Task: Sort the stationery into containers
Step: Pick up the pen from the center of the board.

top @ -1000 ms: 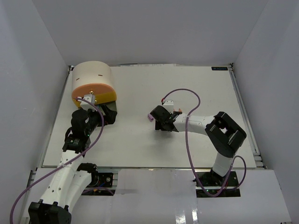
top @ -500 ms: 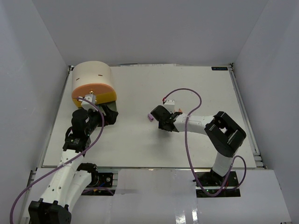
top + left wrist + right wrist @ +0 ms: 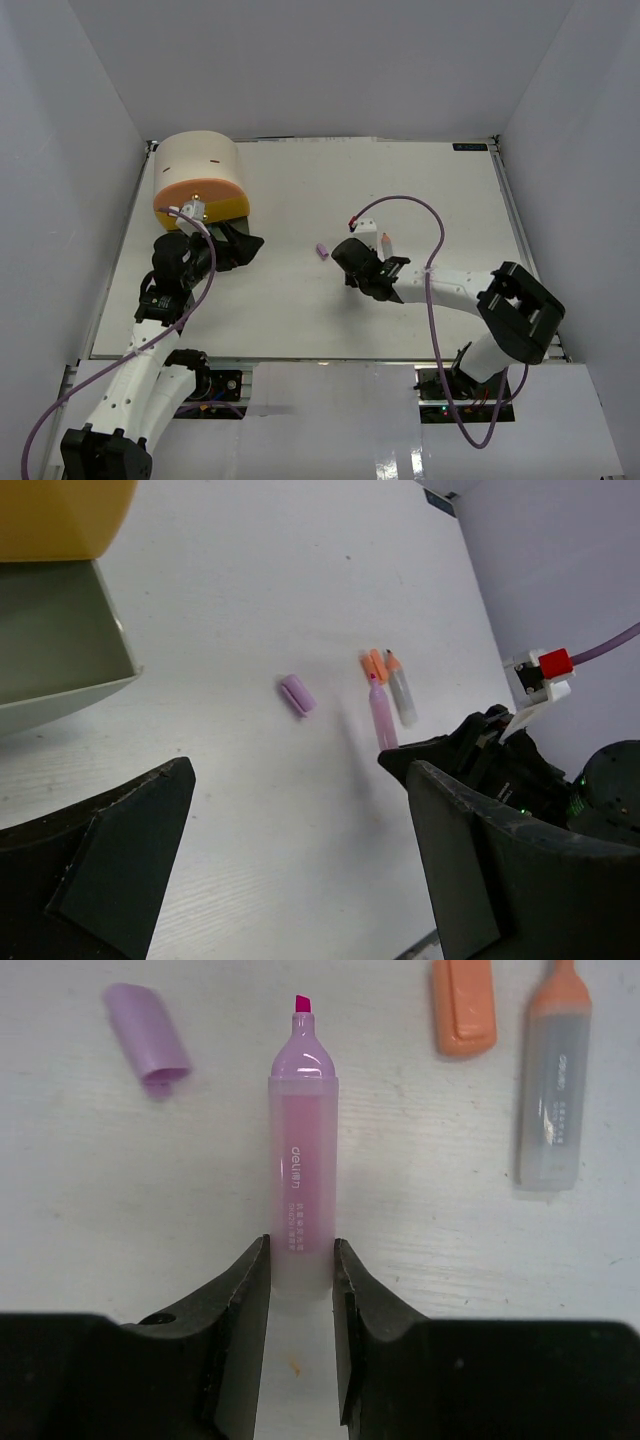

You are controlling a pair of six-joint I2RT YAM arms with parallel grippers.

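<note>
An uncapped pink highlighter (image 3: 302, 1130) points away from my right gripper (image 3: 300, 1270), whose jaws press on its rear end from both sides. Its purple cap (image 3: 148, 1038) lies loose to the left, also in the top view (image 3: 323, 250). An orange cap (image 3: 463, 1005) and a grey marker with an orange tip (image 3: 552, 1090) lie to the right. My left gripper (image 3: 300, 850) is open and empty beside the beige cabinet (image 3: 200, 175). Its grey-green drawer (image 3: 60, 640) stands pulled out below the yellow one (image 3: 60, 515).
The left wrist view shows the purple cap (image 3: 297, 694), pink highlighter (image 3: 382, 715), orange cap (image 3: 376, 665) and grey marker (image 3: 400, 690) mid-table. White walls enclose the table on three sides. The right arm's purple cable (image 3: 410, 200) loops above the pens.
My right gripper has closed on the pink highlighter, and its elbow swung right. My left gripper has shifted slightly right.
</note>
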